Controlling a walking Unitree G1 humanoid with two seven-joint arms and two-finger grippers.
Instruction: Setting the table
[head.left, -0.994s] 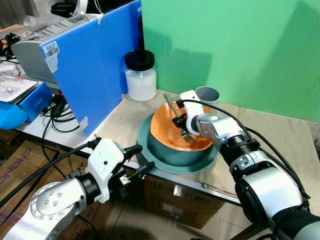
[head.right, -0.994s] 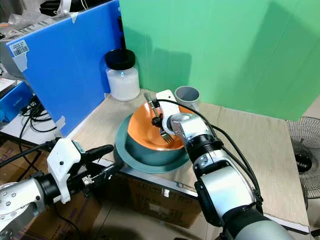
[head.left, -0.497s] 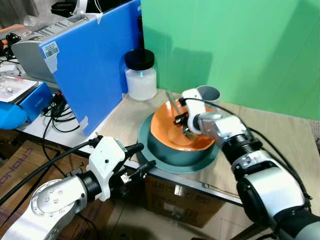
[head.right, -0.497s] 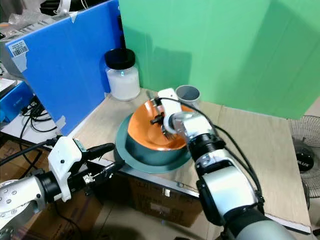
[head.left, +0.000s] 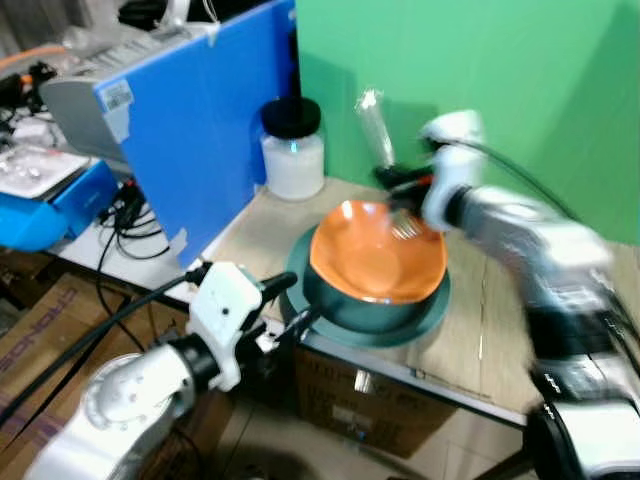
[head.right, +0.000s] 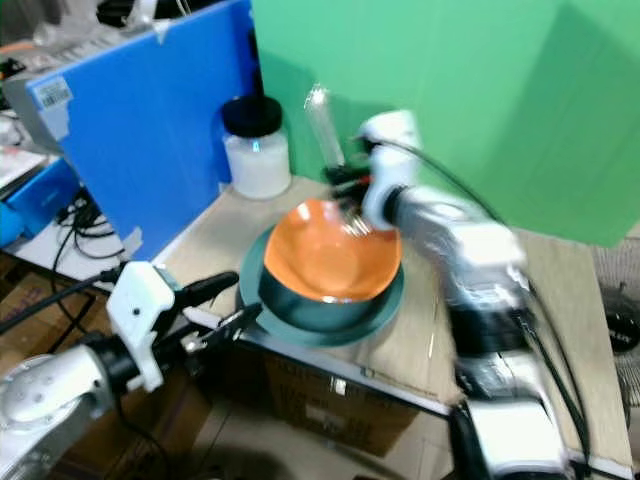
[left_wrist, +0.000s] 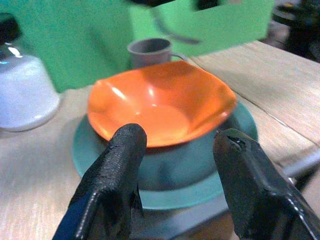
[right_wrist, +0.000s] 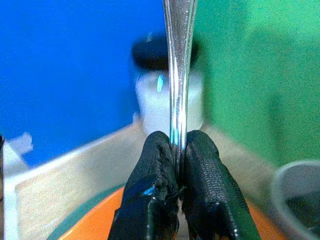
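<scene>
Right wrist view: a fork (right_wrist: 179, 75) is clamped in the right hand (right_wrist: 176, 187), lifted above the orange bowl (head.left: 375, 262) stacked on the worktop (head.left: 480, 345). Nothing is laid out yet. The left hand (left_wrist: 175, 187) is held apart nearby.

Motion-blurred right arm (head.left: 530, 235) and fork (head.left: 378, 130); fork handle cropped.
</scene>
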